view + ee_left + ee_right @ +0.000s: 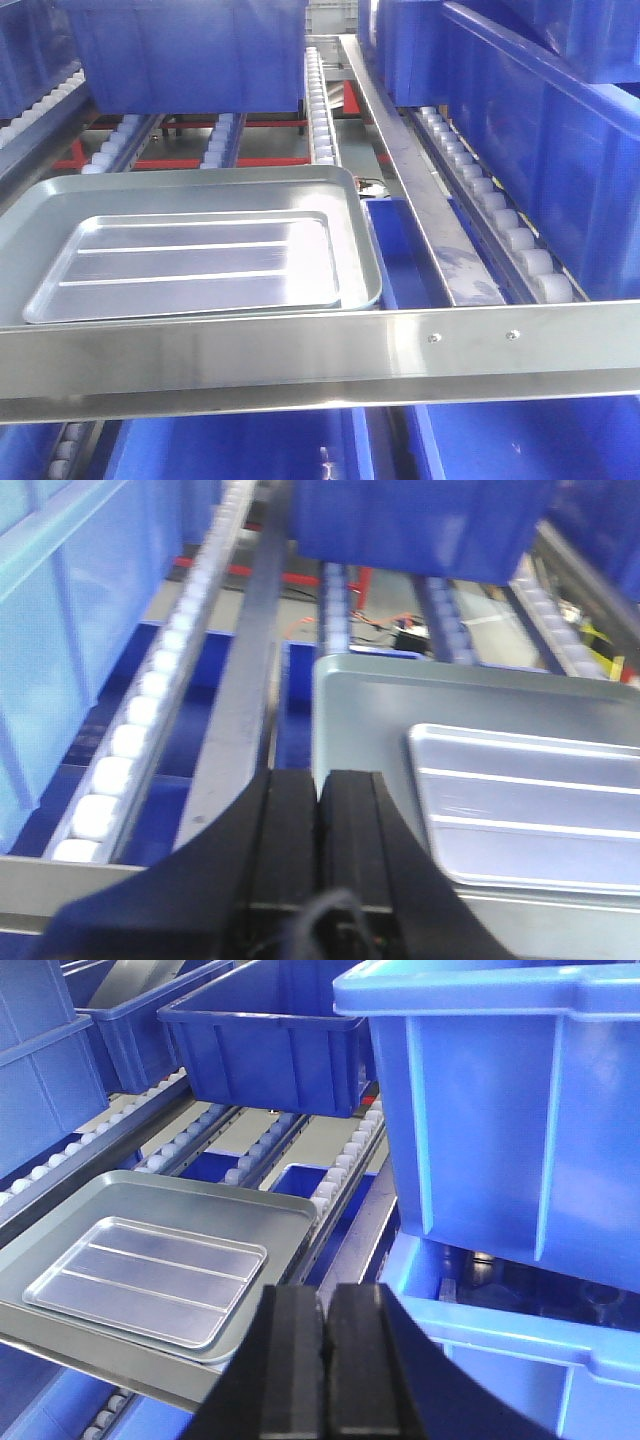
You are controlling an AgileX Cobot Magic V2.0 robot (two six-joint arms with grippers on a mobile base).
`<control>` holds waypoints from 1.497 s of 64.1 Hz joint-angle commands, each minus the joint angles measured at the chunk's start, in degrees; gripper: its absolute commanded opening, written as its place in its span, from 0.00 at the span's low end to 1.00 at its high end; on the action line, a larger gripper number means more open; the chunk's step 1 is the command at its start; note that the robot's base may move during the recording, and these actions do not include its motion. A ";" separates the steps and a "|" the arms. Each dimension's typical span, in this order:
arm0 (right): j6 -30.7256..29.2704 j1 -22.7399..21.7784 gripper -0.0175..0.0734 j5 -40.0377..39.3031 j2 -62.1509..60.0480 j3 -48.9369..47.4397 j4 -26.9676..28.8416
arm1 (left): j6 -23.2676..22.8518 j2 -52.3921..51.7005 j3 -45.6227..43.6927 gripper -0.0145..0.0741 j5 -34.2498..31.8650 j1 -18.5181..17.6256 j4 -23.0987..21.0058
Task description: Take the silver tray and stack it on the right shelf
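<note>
The silver tray (195,265), shallow with two raised ribs, lies flat on the roller tracks, just behind the front rail. That rail (470,340), with two small screws, belongs to the right shelf. The ribbed tray also shows in the left wrist view (530,810) and the right wrist view (150,1275). My left gripper (322,778) is shut and empty, in front of the tray's near left corner. My right gripper (326,1295) is shut and empty, to the right of the tray. Neither gripper shows in the front view.
Blue plastic bins (180,50) sit further back on the rollers, and others (540,130) stack along the right. White roller tracks (500,225) and a steel divider (410,170) run backwards. A blue bin (500,1110) looms close on my right gripper's right.
</note>
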 commanded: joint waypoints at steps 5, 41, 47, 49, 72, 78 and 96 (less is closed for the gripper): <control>-0.52 -0.34 0.25 -4.37 0.76 -1.50 -1.53 | 0.37 -0.71 5.45 0.05 -14.77 -0.04 0.04; -0.52 -0.34 0.25 -4.37 0.76 -1.50 -1.53 | 0.37 -0.61 5.39 0.05 -14.37 -0.04 0.04; -0.52 -0.34 0.25 -4.37 0.76 -1.50 -1.53 | 0.37 -0.61 5.39 0.05 -14.37 -0.04 0.04; -0.52 -0.34 0.25 -4.37 0.76 -1.50 -1.53 | 0.37 -0.61 5.39 0.05 -14.37 -0.04 0.04; -0.47 -0.34 0.25 -4.55 0.75 -1.43 -1.86 | 0.37 -0.61 5.39 0.05 -14.37 -0.04 0.04; -0.47 -1.50 0.25 -6.43 1.02 -0.76 -1.46 | 0.37 -0.61 5.39 0.05 -14.37 -0.04 0.04; -6.45 -23.19 0.25 -20.02 1.08 10.75 10.00 | 0.37 -0.61 5.39 0.05 -14.37 -0.04 0.04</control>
